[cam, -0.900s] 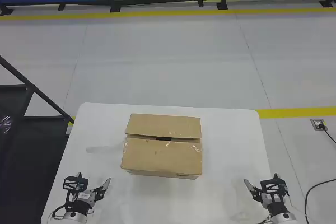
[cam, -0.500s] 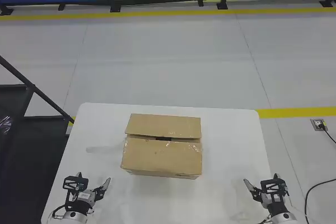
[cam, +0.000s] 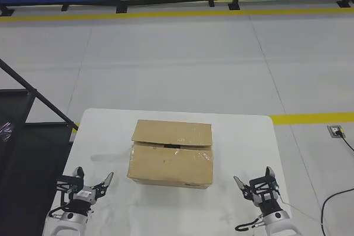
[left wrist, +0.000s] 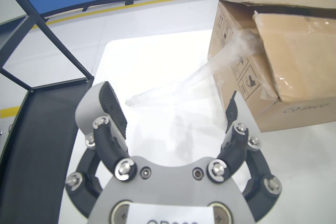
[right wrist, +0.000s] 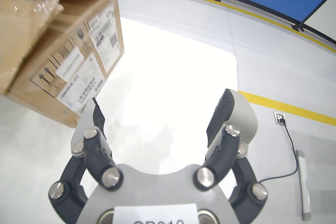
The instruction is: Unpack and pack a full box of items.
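A brown cardboard box (cam: 171, 153) sits in the middle of the white table (cam: 242, 141), its top flaps folded down with a dark gap between them. A strip of clear tape (left wrist: 183, 80) hangs off the box's side (left wrist: 283, 70) onto the table. My left gripper (cam: 86, 183) stands open near the table's front left corner, apart from the box. My right gripper (cam: 256, 181) stands open at the front right, also clear of the box (right wrist: 55, 51). Nothing is between either gripper's fingers (left wrist: 110, 104) (right wrist: 223, 109).
A black frame and dark mat (cam: 12, 153) stand left of the table. A cable and floor socket (cam: 336, 131) lie to the right. A yellow floor line (cam: 318, 118) runs beside the table's far right corner.
Both grippers have risen higher above the table; the right one also shifted inward to the left. The box has not moved.
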